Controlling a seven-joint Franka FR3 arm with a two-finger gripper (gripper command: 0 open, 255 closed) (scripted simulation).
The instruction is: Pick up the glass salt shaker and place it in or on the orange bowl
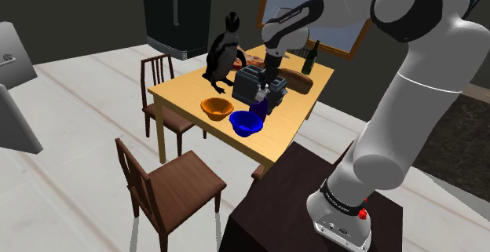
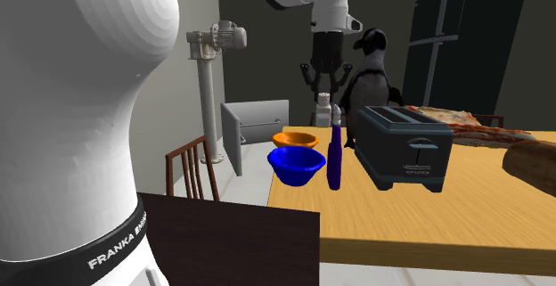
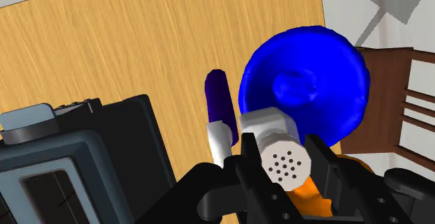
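Note:
My black gripper (image 3: 287, 172) is shut on the salt shaker (image 3: 282, 153), a pale shaker whose white cap with holes faces the wrist camera. In the second exterior view the shaker (image 2: 323, 111) hangs upright under the gripper (image 2: 323, 90), just behind the bowls and in front of the penguin. The orange bowl (image 2: 295, 139) stands on the wooden table near its edge. In the wrist view a part of the orange bowl (image 3: 315, 196) shows below the shaker, behind the fingers. In the shoulder view the gripper (image 1: 267, 84) is over the table's middle, to the right of the orange bowl (image 1: 217, 107).
A blue bowl (image 2: 297, 165) sits beside the orange one. A purple bottle (image 2: 335, 151) stands close to the shaker, with a dark toaster (image 2: 405, 146) next to it. A penguin figure (image 1: 222, 54), a dark bottle (image 1: 311, 58) and bread occupy the table's far side. Chairs (image 1: 161, 184) stand around.

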